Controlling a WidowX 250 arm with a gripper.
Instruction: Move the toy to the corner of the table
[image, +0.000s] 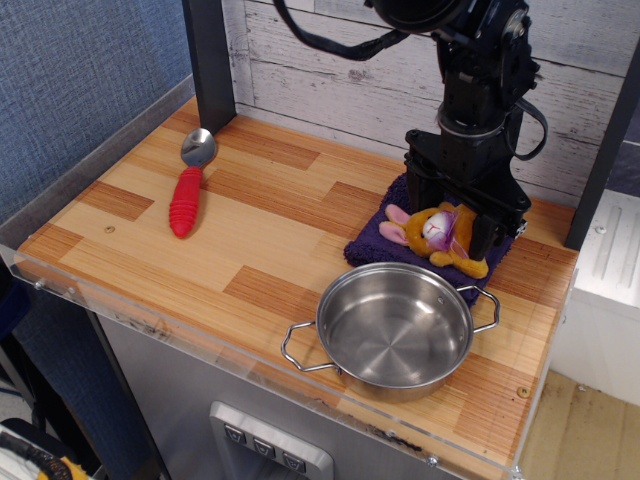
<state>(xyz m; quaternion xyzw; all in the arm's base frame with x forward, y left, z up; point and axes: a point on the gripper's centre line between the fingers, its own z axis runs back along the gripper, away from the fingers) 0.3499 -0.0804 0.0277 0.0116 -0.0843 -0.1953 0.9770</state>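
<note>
On the purple towel (375, 247) near the table's far right side lies the toy (440, 235), its pink ears pointing left and its white-purple face turned up. Over it stands the black end effector (452, 222), lowered so that its fingers (417, 188) come down on either side of the plush body; the fingers are apart, straddling the toy, and whether they press against it cannot be told. Just in front of the towel sits a steel pot (395, 330) with two wire handles, its rim close to the towel's near edge. Well apart, toward the far left of the table (260, 245), lies a spoon (188, 187) with a red handle.
</note>
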